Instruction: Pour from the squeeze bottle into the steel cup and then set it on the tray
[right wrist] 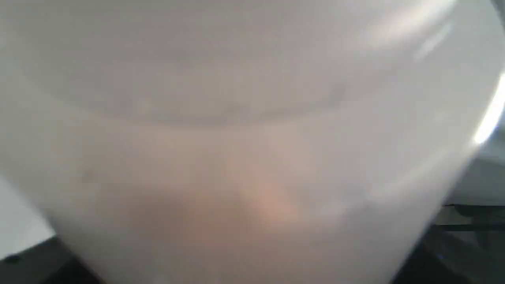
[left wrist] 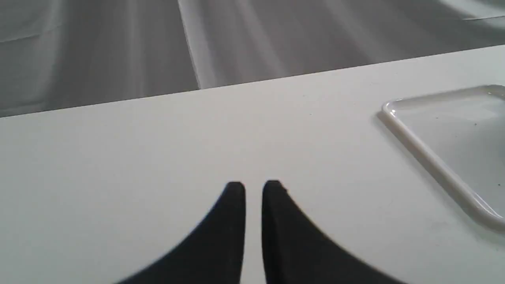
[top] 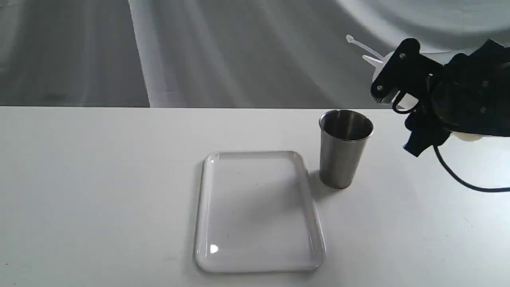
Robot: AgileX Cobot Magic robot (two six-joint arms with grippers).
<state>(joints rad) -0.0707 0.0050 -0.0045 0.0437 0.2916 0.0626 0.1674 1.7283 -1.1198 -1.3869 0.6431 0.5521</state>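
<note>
The squeeze bottle (top: 373, 61) hangs in the air at the right, tilted with its nozzle toward the left, above and to the right of the steel cup (top: 342, 157). My right gripper (top: 392, 71) is shut on its body and hides most of it. Up close, the bottle (right wrist: 244, 138) fills the right wrist view, with amber liquid showing through. The cup stands upright on the table beside the tray's right far corner. The white tray (top: 255, 154) lies flat with nothing on it. My left gripper (left wrist: 253, 185) is shut, well above bare table left of the tray (left wrist: 426, 157).
The bottle's tethered cap (top: 350, 38) sticks out on its strap above the nozzle. A black cable (top: 458, 179) loops from the right arm down toward the table. A grey draped backdrop (top: 239, 52) rises behind the table's far edge.
</note>
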